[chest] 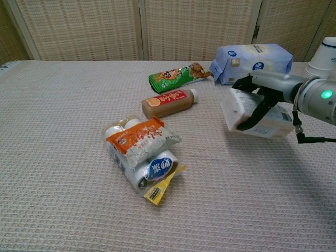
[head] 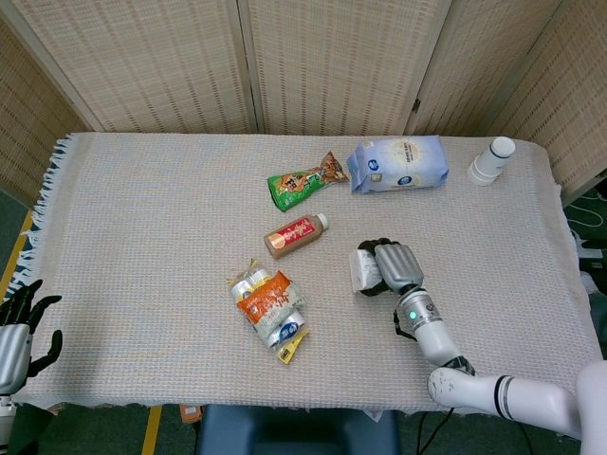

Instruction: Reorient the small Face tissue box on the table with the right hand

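Observation:
My right hand [head: 394, 267] [chest: 261, 100] grips the small white tissue box [head: 364, 270] [chest: 236, 113] from above, fingers curled over its top and front face. The box hangs tilted above the woven cloth, its left end raised and turned toward the table's middle. In the head view most of the box is hidden under the hand. My left hand [head: 21, 334] hangs off the table's front left corner, fingers apart and holding nothing.
A brown drink bottle [head: 295, 234] and a green snack bag [head: 305, 180] lie left of the box. A blue tissue pack [head: 398, 164] and stacked white cups [head: 491, 160] sit at the back. A snack packet on a pack of white rolls [head: 268, 305] lies near the front.

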